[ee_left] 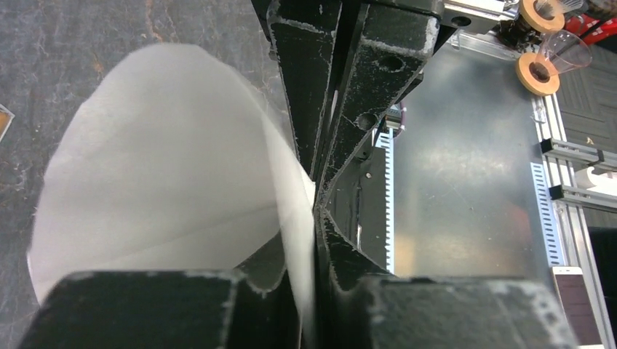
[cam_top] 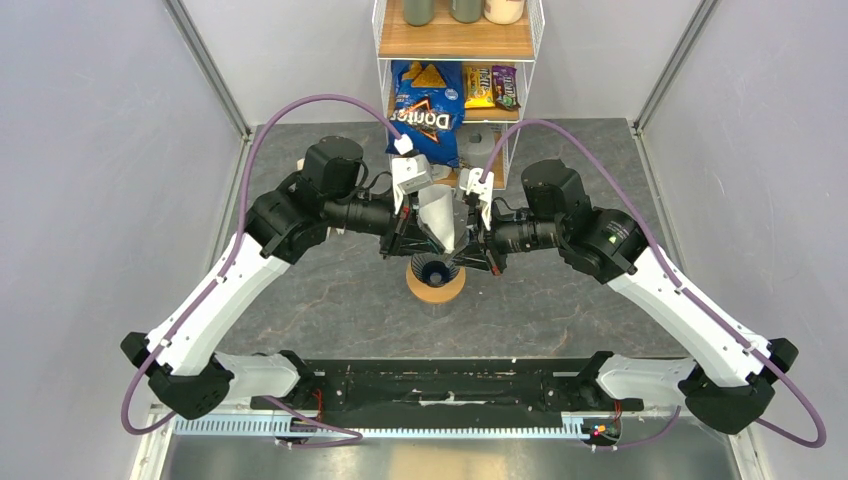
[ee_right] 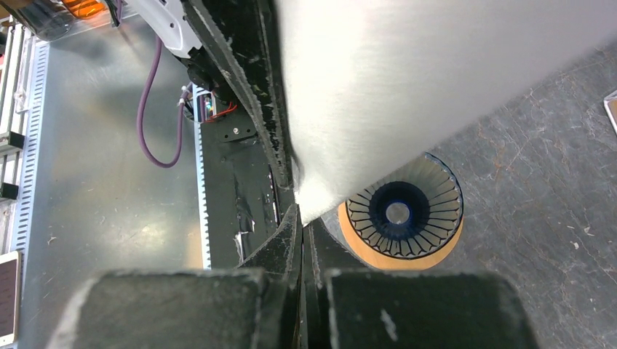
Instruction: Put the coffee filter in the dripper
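Note:
The coffee filter (cam_top: 440,218), a white paper cone, hangs in the air between my two grippers at the table's middle. My left gripper (cam_top: 424,236) is shut on one wall of the filter. In the left wrist view the filter (ee_left: 160,167) opens out to the left of the pinch of my left gripper (ee_left: 314,214). My right gripper (cam_top: 470,242) is shut on the filter's other edge. In the right wrist view the filter (ee_right: 436,73) runs down into my right gripper (ee_right: 302,218). The dripper (cam_top: 432,268), dark blue and ribbed, stands upright just below the filter and is empty (ee_right: 404,211).
The dripper stands on a tan ring (cam_top: 436,292) that also shows in the right wrist view (ee_right: 436,256). A wire shelf (cam_top: 384,75) at the back holds a Doritos bag (cam_top: 425,105) and candy bars (cam_top: 490,85). A black rail (cam_top: 450,385) and metal strip line the near edge.

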### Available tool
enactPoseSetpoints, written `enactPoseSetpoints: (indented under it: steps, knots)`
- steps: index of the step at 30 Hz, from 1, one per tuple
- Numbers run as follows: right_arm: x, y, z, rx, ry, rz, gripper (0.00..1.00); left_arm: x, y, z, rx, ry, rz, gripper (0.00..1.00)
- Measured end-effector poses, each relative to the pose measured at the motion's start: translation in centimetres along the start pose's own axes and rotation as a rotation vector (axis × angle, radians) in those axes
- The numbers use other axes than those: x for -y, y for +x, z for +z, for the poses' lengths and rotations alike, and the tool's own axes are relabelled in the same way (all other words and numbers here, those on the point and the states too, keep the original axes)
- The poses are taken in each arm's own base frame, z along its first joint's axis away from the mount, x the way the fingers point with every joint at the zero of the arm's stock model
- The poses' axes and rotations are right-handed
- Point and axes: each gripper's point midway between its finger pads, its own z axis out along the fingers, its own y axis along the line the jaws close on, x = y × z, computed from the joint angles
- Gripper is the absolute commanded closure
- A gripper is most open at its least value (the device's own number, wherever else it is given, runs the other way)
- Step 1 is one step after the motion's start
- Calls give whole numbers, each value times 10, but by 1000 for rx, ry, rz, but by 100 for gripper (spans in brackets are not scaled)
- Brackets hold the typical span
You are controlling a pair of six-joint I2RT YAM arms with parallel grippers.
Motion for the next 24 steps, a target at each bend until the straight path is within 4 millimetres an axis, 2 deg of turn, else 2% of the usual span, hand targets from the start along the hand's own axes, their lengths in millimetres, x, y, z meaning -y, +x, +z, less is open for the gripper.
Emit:
enactPoseSetpoints:
  steps: [1,2,6,7,8,9,10,12,13,14,17,23,24]
  knots:
    - [0,0,0,1,0,0,100,0,0,0,1,1,-3,96]
    - [0,0,0,0,0,0,100,0,0,1,1,1,-5,98]
    - [0,0,0,0,0,0,100,-1,0,2,4,0,-8,97]
    - [0,0,0,0,0,0,100,-1,1,2,3,0,-8,83]
    - [0,0,0,0,0,-1,100,-1,0,2,4,-1,-8,62]
    - [0,0,0,0,0,0,100,-1,0,2,5,-3,-7,51]
    - [0,0,0,0,1,-1,100,-1,0,2,7,-3,-8,49]
    - [0,0,0,0,2,-1,100,0,1,1,7,-2,-18,53]
    - [1,0,0,0,3,0,100,0,1,1,7,-2,-20,58]
    - [1,0,0,0,4,0,100,1,1,0,8,-2,-19,65]
    - [1,1,0,-2,9,2,100,2,1,-1,9,-2,-23,96]
    - [2,3,0,1,10,0,100,4,0,-3,13,-7,-19,98]
    - [2,3,0,3,11,-2,90,4,0,-4,14,-8,-17,98]
